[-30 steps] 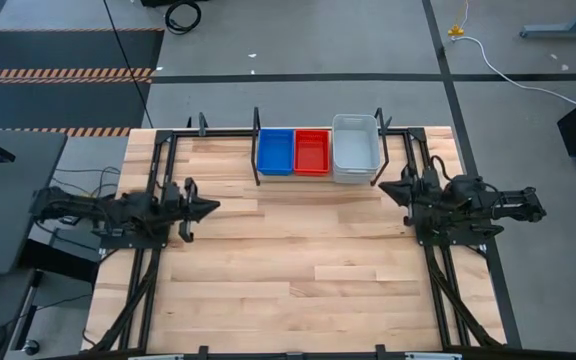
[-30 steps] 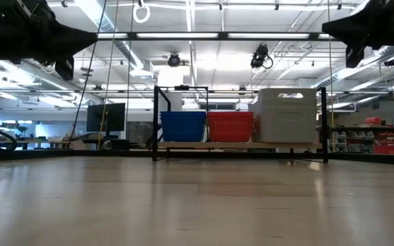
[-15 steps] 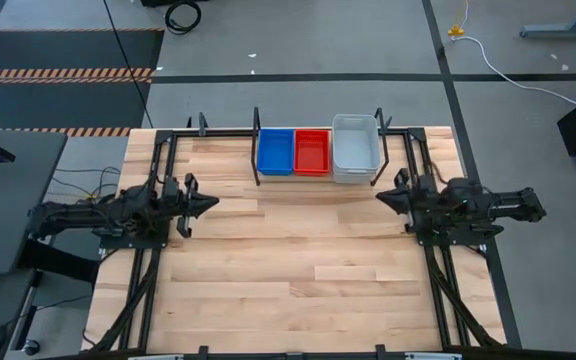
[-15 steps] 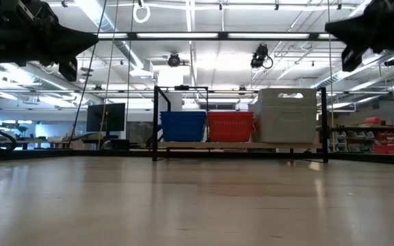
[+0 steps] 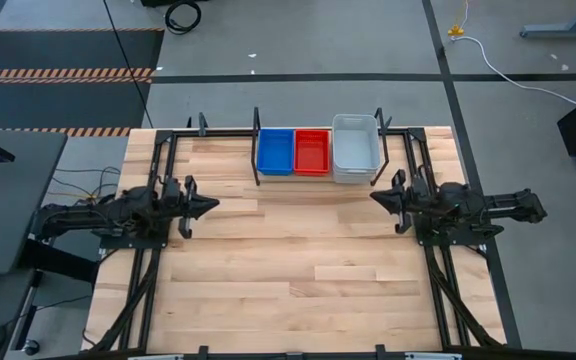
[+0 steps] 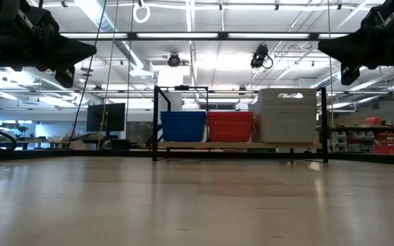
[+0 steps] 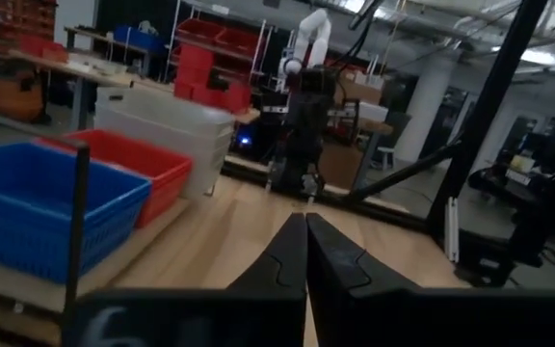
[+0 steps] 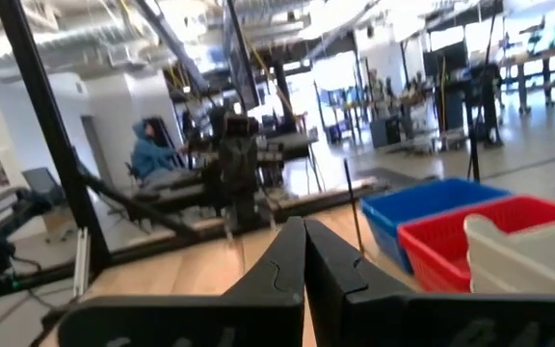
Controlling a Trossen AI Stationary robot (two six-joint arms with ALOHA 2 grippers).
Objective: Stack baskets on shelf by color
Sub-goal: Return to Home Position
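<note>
Three stacks of baskets stand side by side on the shelf (image 5: pixel 256 180) at the table's far edge: blue baskets (image 5: pixel 276 151), red baskets (image 5: pixel 312 151) and taller pale grey-white baskets (image 5: pixel 354 147). They rest on the shelf's wooden plank (image 6: pixel 238 145) between black posts. My left gripper (image 5: pixel 214 205) hovers shut over the table's left side, raised well above it. My right gripper (image 5: pixel 374 197) hovers shut at the right, just near of the grey-white stack. Both hold nothing.
Black rails (image 5: pixel 158 170) run along both side edges of the table under the arms. The wide wooden tabletop (image 5: pixel 298 270) lies bare between and in front of the arms. A person in a blue hood (image 8: pixel 152 154) sits in the room beyond the table.
My right gripper has moved toward the table's left, out over the wood in front of the grey-white baskets. My left arm has stayed almost still. The baskets have stayed in place.
</note>
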